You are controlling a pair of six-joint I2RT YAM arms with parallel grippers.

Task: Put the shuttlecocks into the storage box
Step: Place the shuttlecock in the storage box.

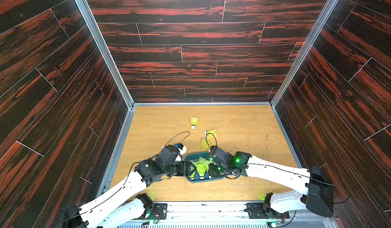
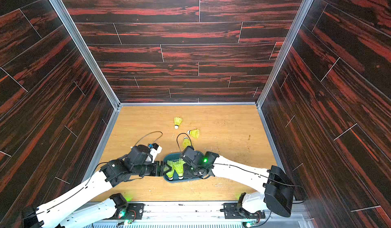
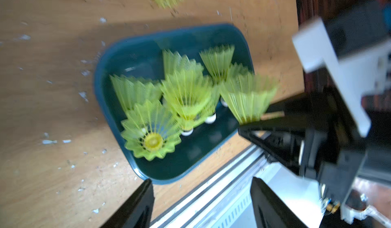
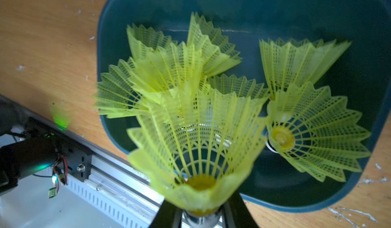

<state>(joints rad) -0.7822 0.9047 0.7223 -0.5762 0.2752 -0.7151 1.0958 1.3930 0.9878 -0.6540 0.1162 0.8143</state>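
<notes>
Dark, red-streaked wall panels close in a pale wooden table. Near its front edge sits the storage box. Several shuttlecocks already lie in the box, skirts overlapping, and three more lie loose on the table just beyond the box's far rim. Our right gripper hangs over the box's right end, jaws closed on the base of one shuttlecock. Our left gripper hovers at the box's left end, jaws apart and empty. We judge these feather-light, with springy mesh skirts that bend and snag on their neighbours, so the firm rounded tip is the place to pinch.
</notes>
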